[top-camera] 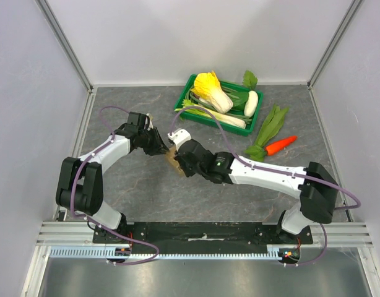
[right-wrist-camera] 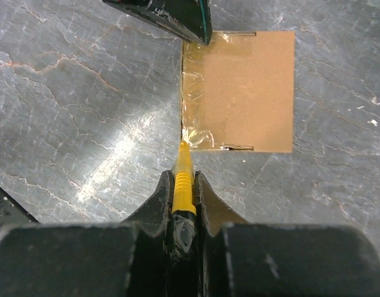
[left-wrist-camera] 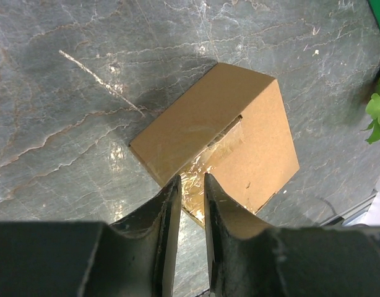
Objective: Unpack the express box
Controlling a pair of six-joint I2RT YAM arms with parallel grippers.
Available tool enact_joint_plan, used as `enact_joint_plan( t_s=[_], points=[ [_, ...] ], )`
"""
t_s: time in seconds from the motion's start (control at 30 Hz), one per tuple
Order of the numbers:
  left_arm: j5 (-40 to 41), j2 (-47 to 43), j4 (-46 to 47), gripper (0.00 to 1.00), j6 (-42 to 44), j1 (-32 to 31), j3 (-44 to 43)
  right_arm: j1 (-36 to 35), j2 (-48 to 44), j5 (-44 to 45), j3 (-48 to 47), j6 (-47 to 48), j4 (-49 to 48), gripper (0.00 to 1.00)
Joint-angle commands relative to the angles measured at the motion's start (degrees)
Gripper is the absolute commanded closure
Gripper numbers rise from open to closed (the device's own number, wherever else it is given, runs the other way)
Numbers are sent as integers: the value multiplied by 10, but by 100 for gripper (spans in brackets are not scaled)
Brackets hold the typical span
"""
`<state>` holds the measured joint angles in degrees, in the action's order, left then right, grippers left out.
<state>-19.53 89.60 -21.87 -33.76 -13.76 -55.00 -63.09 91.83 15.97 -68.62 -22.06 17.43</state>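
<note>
**Express box** (right-wrist-camera: pixel 246 86): lies flat on the surface (right-wrist-camera: pixel 85 124), mid-table between the two arms. The lid is closed, and glossy clear tape (right-wrist-camera: pixel 193 105) runs along one edge. Step in hand, as I judge it: slitting that tape.

**Yellow tool** (right-wrist-camera: pixel 183 164): pen-like, probably a small cutter. Its tip sits at the near end of the taped edge. The right fingers (right-wrist-camera: pixel 160 201) are clamped on its shaft.

**Left fingers** (left-wrist-camera: pixel 168 210): narrowly apart, with nothing between them. Their tips are at the far end of the same taped edge, likely bracing the box.

**To do it well:**
- Keep the tip shallow and at a low angle.
- Draw it straight along the seam toward the left fingers and stop short of them.
- The box looks light, so it needs firm downward pressure or it will slide or pivot.
- The tape is wrinkled and the tip may skate, so a slow, steady drag is best.

**Hard to make out:**
- Whether the tip has pierced the tape or only touches it.
- Whether the left tips press on the cardboard or hover.
- Any blade is too small to see.
- In the top view the arms cover nearly all of the box.
- The contents and the hinge side are unseen.

The green crate (top-camera: pixel 184 94) of vegetables and the carrot (top-camera: pixel 280 145) lie well apart at the far side.
</note>
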Motion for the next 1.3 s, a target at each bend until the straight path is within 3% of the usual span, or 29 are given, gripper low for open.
enact_joint_plan(
  t_s=[0.0,0.2,0.4,0.53,0.63,0.9,1.07,1.17,1.27],
  points=[
    [65,25,2,71,40,1,30,-5,-55,50,-19,0,16,100],
    [19,-6,21,70,38,-3,19,-5,-89,124,-6,-3,1,100],
    [3,-50,14,52,47,-3,-44,13,-79,182,2,4,5,100],
    [20,-68,28,35,61,-2,-61,40,-75,185,16,3,8,100],
    [35,-62,14,32,66,-1,-65,68,-66,159,24,-3,1,100],
    [95,-104,-5,32,0,0,19,121,40,72,-15,24,-34,100],
    [166,-125,-27,43,-61,0,70,120,71,14,-33,22,-7,100],
    [145,-111,-16,50,-61,0,90,112,56,9,-16,19,-1,100],
    [100,-88,23,51,-54,0,103,99,37,-4,-4,22,-2,100]
  ],
)
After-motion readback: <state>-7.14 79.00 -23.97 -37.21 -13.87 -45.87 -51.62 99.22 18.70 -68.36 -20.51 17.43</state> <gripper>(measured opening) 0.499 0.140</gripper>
